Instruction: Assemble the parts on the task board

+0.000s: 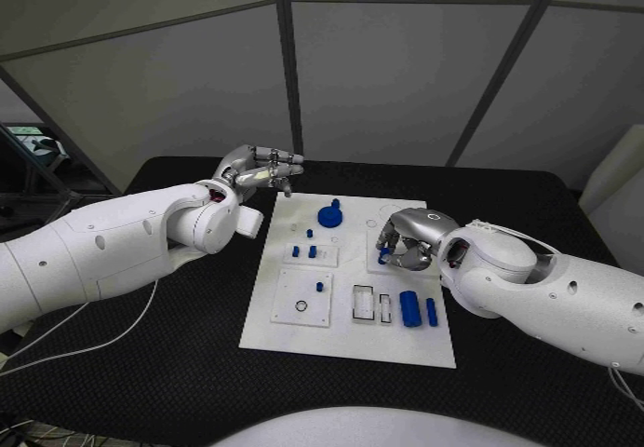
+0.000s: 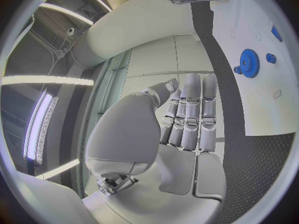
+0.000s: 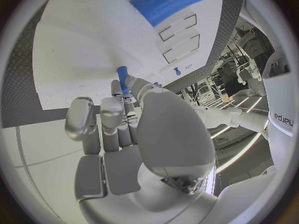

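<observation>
**Right hand holds a small blue part over the board**

Black desk [image 1: 161, 372] fills the scene under grey wall panels, with the white task board [image 1: 352, 317] lying in its middle. On the board a blue gear [image 1: 330, 217] stands at the far end, small blue pegs [image 1: 306, 250] sit just near of it, and two larger blue cylinders [image 1: 418, 309] lie at the near right with their long axes running near to far.

The right hand [image 1: 407, 240] hangs over the board's right middle, and its fingers [image 3: 124, 92] pinch a small blue part [image 3: 122, 78] whose tip points down toward the white surface. The board lies directly beneath that part, so the coming placement looks like a short downward move, and this hand is plainly the nearer one.

The left hand [image 1: 258, 169] is raised beyond the board's far left corner, well apart from the parts. Its fingers [image 2: 192, 109] lie straight, side by side, holding nothing.
</observation>
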You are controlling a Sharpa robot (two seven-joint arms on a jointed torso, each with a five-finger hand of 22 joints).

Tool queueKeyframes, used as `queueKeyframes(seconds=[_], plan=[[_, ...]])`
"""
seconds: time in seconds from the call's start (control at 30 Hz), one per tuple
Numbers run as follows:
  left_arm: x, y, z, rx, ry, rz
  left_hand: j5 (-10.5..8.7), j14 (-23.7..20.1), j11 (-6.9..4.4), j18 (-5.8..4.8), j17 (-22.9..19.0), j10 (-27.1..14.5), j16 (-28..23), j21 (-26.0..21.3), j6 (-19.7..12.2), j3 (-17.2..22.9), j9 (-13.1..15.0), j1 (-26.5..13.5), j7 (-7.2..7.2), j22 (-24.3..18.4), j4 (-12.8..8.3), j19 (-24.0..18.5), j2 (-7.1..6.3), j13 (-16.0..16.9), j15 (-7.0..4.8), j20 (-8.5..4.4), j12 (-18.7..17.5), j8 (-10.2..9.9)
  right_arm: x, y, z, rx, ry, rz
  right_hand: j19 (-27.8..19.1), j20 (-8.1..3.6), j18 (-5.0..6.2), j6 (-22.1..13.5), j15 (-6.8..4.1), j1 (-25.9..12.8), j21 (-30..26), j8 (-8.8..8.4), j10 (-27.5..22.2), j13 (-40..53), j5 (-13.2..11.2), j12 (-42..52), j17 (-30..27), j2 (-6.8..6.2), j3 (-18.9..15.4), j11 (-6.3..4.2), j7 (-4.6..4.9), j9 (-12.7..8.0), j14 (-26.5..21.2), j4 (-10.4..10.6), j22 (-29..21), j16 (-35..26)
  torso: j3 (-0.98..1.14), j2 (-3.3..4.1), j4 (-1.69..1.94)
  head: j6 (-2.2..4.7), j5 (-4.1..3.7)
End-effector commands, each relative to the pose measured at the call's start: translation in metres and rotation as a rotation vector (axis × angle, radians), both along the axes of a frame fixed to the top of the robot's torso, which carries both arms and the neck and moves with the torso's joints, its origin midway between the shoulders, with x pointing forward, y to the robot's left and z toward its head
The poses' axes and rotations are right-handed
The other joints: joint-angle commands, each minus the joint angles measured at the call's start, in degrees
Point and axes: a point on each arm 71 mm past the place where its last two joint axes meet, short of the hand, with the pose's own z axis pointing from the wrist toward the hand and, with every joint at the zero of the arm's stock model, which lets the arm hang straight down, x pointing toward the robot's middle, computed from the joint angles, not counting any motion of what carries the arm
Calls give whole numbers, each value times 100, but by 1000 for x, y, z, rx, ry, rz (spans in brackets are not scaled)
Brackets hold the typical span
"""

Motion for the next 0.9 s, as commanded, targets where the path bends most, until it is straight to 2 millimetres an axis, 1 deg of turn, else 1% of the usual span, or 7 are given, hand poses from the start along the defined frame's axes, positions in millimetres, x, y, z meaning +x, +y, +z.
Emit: queueKeyframes(seconds=[0.03, 0.17, 0.23, 0.6, 0.73, 0.8, 0.9], plan=[[0, -1, 1, -6, 1, -9, 22, -22, -17, 34, -10, -40, -6, -31, -22, -31, -3, -23, 16, -6, -8, -20, 21, -6, 7, 0, 32, 14, 0, -3, -3, -42, 0, -14, 38, -1, -108, 57, -2, 9, 22, -19, 41, -4, -29, -39, 6, -13, 50, 28, 13, 8, 58, -3, 14, 35, 0, 1, 0, 0, -1], [0, -1, 1, -6, 1, -9, 22, -22, -16, 34, -11, -42, -6, -32, -23, -32, -3, -25, 17, -6, -7, -21, 22, -6, 7, 0, 33, 14, -1, -2, -1, -34, -7, -11, 42, -2, -109, 99, -8, 5, 33, -10, 82, 0, -25, -56, 10, -10, 68, 19, 2, 12, 54, -9, 27, 49, 1, -2, 4, 0, -2], [0, -1, 1, -6, 1, -8, 22, -22, -16, 34, -11, -42, -6, -32, -23, -32, -3, -25, 17, -6, -7, -21, 22, -6, 7, 0, 33, 14, -3, -1, 0, -23, -15, -7, 41, -4, -109, 123, -11, 4, 36, -5, 99, 0, -6, -69, 12, -6, 80, 14, -5, 14, 51, -14, 30, 57, 5, -1, 3, 4, 3], [0, -1, 1, -6, 1, -8, 23, -22, -15, 34, -14, -45, -4, -33, -25, -32, -3, -24, 19, -6, -7, -21, 27, -7, 7, 1, 35, 14, -10, 0, 10, 38, -61, -1, 54, -9, -114, 171, -18, 6, 60, 3, 137, 1, 34, -103, 39, 1, 113, 5, -14, 19, 48, -30, 60, 85, 1, -4, 0, 23, 4], [1, -1, 1, -5, 2, -8, 23, -22, -15, 34, -14, -45, -4, -33, -25, -32, -3, -24, 19, -6, -7, -21, 27, -7, 7, 1, 35, 14, -16, 2, 15, 59, -74, 4, 76, -12, -122, 194, -22, 2, 87, 6, 170, 5, 31, -111, 74, 8, 129, -1, -18, 21, 53, -33, 95, 114, 2, -6, 0, 72, -45], [1, -1, 1, -5, 3, -8, 23, -22, -15, 34, -14, -45, -4, -33, -25, -32, -3, -24, 19, -6, -7, -21, 27, -7, 7, 1, 35, 14, -21, 3, 18, 73, -80, 12, 82, -13, -124, 197, -23, 6, 94, 6, 174, 6, 32, -116, 85, 10, 137, -3, -20, 21, 54, -37, 104, 123, 3, -5, -2, 91, -34], [1, -2, 1, -5, 3, -9, 23, -22, -15, 34, -14, -45, -4, -33, -25, -32, -3, -24, 19, -6, -7, -21, 27, -7, 7, 1, 35, 14, -25, 5, 24, 92, -91, 20, 89, -14, -126, 198, -24, 10, 102, 3, 177, 5, 33, -123, 99, 9, 144, -3, -20, 21, 57, -43, 115, 134, 1, -4, -2, 91, -28]])
